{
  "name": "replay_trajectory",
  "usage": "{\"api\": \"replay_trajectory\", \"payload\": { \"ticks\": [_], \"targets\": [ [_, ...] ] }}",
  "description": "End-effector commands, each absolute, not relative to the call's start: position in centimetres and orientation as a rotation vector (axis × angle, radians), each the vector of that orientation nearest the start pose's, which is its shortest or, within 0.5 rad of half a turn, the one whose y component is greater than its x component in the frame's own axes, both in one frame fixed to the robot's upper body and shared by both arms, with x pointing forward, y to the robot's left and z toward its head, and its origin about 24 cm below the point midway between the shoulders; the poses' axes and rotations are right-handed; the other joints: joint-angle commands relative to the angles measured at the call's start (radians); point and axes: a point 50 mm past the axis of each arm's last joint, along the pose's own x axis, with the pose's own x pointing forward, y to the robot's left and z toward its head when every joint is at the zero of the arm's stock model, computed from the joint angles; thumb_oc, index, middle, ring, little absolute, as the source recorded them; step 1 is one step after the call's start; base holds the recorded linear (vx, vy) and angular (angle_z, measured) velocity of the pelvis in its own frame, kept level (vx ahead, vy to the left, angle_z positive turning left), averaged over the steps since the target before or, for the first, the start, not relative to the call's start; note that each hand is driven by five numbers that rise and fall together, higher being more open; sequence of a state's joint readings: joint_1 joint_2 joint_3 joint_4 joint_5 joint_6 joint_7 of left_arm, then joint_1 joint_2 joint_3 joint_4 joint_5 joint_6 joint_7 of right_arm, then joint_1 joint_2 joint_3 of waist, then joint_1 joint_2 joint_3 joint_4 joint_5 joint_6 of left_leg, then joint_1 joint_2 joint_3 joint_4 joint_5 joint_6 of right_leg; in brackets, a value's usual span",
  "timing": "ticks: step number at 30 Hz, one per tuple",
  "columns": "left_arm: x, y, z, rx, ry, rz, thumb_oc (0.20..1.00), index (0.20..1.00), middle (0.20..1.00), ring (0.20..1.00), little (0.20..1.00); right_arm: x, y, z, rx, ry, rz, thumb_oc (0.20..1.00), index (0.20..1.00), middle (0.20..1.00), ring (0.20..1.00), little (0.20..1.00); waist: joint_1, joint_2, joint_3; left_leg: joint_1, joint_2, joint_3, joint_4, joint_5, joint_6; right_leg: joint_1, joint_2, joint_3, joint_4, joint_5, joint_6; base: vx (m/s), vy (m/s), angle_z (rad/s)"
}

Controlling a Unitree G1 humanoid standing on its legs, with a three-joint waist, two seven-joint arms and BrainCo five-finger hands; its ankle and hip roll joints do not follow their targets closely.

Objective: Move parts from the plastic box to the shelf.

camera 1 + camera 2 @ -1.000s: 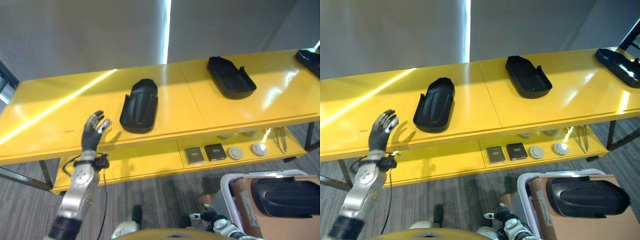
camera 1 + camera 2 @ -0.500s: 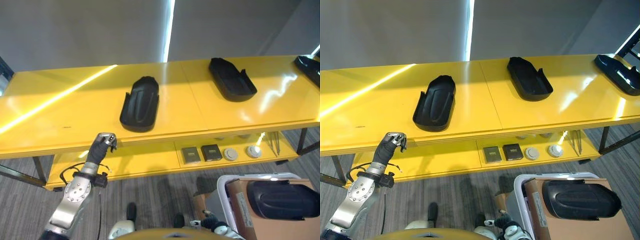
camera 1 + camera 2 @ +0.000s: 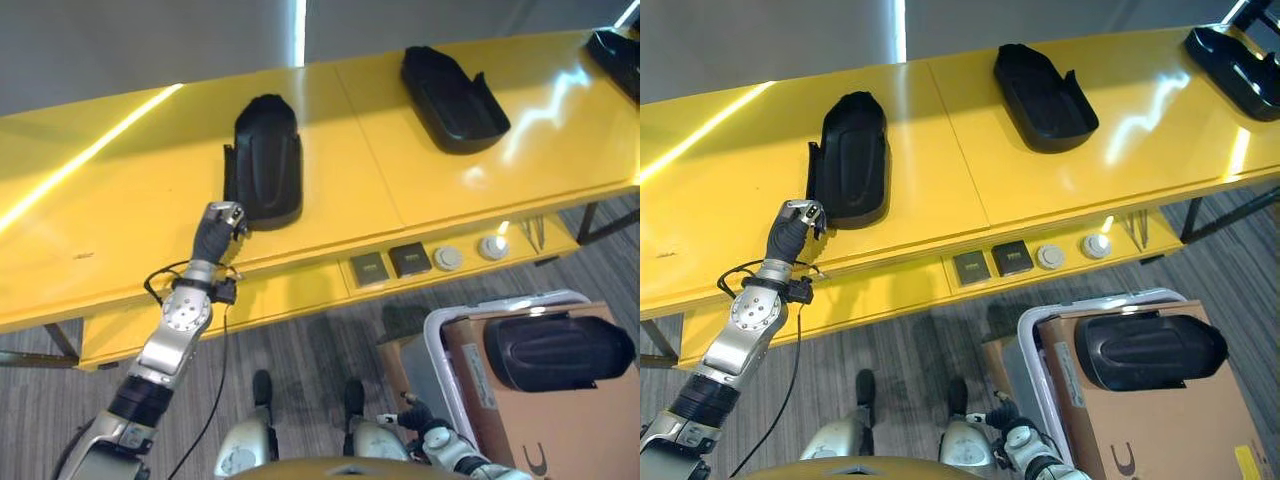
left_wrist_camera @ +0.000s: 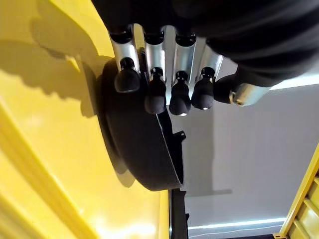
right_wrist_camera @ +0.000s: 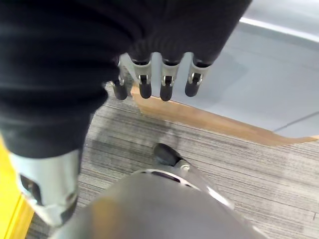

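Note:
Three black moulded parts lie on the yellow shelf (image 3: 110, 200): one left of centre (image 3: 266, 160), one further right (image 3: 452, 85), one at the far right edge (image 3: 620, 45). A fourth black part (image 3: 556, 351) rests on cardboard in the white plastic box (image 3: 436, 330) on the floor at lower right. My left hand (image 3: 219, 227) is over the shelf's front strip, just short of the near end of the left part (image 4: 139, 149), its fingers (image 4: 155, 94) curled with nothing in them. My right hand (image 3: 428, 438) hangs low beside the box, its fingers (image 5: 168, 74) relaxed and empty.
The lower shelf level holds two small dark square boxes (image 3: 368, 267) (image 3: 410, 259) and two round white pieces (image 3: 448, 258) (image 3: 491, 247). Grey carpet (image 3: 300, 340) lies between the shelf and the box. A grey wall stands behind the shelf.
The camera has tilted down and right. My left hand, spread open a second ago, curled shut and now sits lower, at the near end of the left black part.

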State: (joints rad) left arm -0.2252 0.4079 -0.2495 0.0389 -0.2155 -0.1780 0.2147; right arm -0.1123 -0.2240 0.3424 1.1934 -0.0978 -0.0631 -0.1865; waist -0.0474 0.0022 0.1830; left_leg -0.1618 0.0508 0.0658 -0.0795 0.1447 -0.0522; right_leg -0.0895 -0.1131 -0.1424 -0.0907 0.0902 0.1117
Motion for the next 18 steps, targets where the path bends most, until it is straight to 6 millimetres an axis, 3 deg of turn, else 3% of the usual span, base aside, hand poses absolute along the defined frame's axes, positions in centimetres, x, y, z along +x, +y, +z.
{"api": "replay_trajectory", "payload": {
  "ticks": [1,7,18],
  "targets": [
    [29.6,15.6,11.6,0.151,-0.380,-0.070,0.200,0.200,0.200,0.200,0.200,15.4,-19.6,-14.6,-0.606,0.940,0.102,1.000,1.000,1.000,1.000,1.000,0.005,-0.016,0.007,-0.002,0.022,-0.024,-0.008,-0.066,-0.022,-0.001,-0.033,0.012,0.004,-0.040,0.038,0.00,0.010,-0.06],
    [30.4,15.2,11.1,0.154,-0.353,-0.055,0.200,0.200,0.200,0.200,0.200,15.7,-19.4,-14.5,-0.613,0.928,0.111,1.000,1.000,1.000,1.000,1.000,-0.007,-0.016,0.016,-0.012,0.023,-0.014,-0.008,-0.065,-0.020,-0.019,-0.037,0.024,0.004,-0.034,0.041,0.01,0.005,-0.07],
    [31.9,16.9,13.5,0.202,-0.438,0.097,0.200,0.200,0.200,0.200,0.200,15.9,-19.1,-14.4,-0.611,0.908,0.109,1.000,1.000,1.000,1.000,1.000,-0.022,-0.023,0.018,-0.019,0.025,-0.002,-0.008,-0.067,-0.019,-0.039,-0.035,0.042,0.003,-0.028,0.043,0.01,0.001,-0.05]
  ]
}}
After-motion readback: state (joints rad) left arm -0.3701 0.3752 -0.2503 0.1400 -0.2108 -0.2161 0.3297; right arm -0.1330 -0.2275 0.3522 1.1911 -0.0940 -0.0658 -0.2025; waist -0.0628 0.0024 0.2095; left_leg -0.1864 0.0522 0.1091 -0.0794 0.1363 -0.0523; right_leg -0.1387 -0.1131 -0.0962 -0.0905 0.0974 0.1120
